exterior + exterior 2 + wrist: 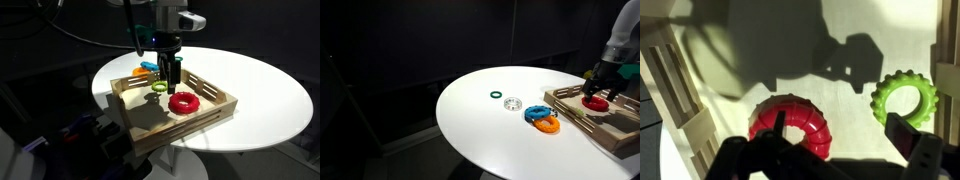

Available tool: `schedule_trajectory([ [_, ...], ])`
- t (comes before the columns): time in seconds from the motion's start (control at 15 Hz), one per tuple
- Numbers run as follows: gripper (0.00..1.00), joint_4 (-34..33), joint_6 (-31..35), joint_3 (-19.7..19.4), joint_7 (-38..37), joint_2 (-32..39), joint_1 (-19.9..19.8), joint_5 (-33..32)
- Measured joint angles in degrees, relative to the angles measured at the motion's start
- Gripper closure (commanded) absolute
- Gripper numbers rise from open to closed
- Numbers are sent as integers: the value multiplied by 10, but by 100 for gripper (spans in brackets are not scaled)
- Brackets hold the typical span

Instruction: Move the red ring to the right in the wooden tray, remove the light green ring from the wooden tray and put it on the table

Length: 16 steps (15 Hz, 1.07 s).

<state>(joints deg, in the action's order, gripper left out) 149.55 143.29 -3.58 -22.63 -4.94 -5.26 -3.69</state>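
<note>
The arm [150, 18] comes straight down from above the wooden tray [200, 120], its wrist upright and the gripper [173, 78] pointing down into the tray, low over the floor. The jaws stand wide apart. In the wrist view one dark finger [780, 128] shows in front of the red ring [795, 122], and the other sits just beside the light green ring [904, 97].

The red ring lies flat inside the tray, hole upward. Being round, it has no long axis. It is close to a slotted side wall, and it is chunky, glossy and bright red. The light green ring also lies flat, close to a tray wall and apart from the red one. It is thinner, with a knobbly rim. The tray rests on the white table [265, 95].
</note>
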Motion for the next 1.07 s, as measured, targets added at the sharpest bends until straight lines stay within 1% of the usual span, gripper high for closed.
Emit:
schedule_trajectory([
  [0.4,0,0,9,14,-2,15,11,0],
  [1.07,0,-4,58,20,-9,64,26,-3],
])
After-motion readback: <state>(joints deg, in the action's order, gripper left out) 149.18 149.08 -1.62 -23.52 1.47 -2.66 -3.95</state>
